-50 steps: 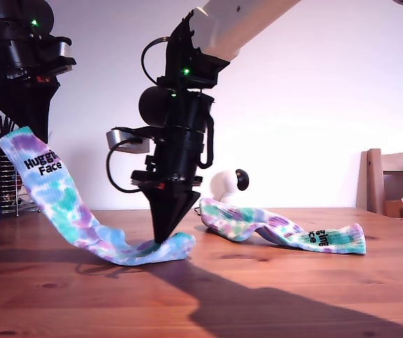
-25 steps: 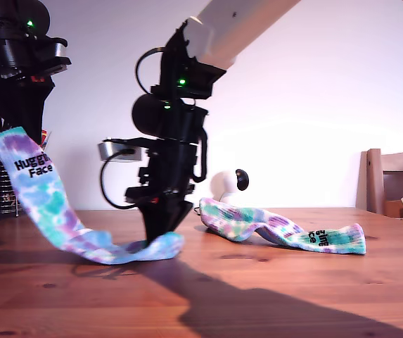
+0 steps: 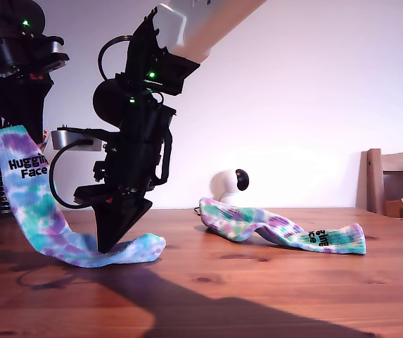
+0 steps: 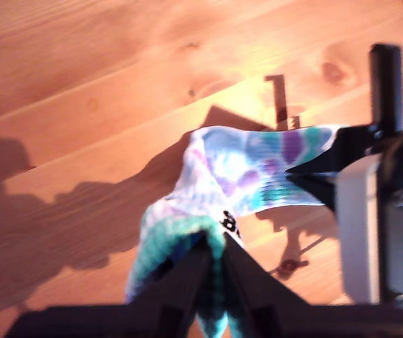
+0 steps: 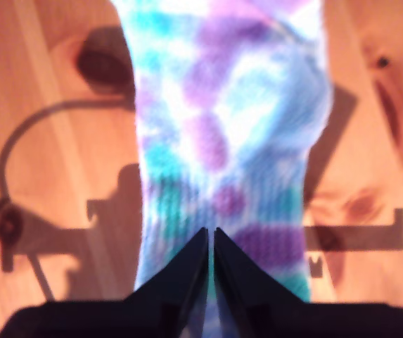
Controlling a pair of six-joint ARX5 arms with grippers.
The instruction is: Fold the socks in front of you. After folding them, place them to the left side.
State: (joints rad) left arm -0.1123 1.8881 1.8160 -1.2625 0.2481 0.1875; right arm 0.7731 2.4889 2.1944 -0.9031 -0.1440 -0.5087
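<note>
At the exterior view's left, my first gripper (image 3: 20,121) holds the near sock's (image 3: 39,211) lettered cuff aloft, my second gripper (image 3: 111,245) clenching its toe at the table (image 3: 271,296). Best carry cuff over toe, edges aligned. Far right lies the other sock (image 3: 285,232).

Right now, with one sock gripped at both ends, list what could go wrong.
1. My first claw pinches only the cuff edge of the held sock, so the cuff may slip free.
2. My second claw holds the toe end low over the table, and moving it could scrape the wood or bunch the fabric.
</note>
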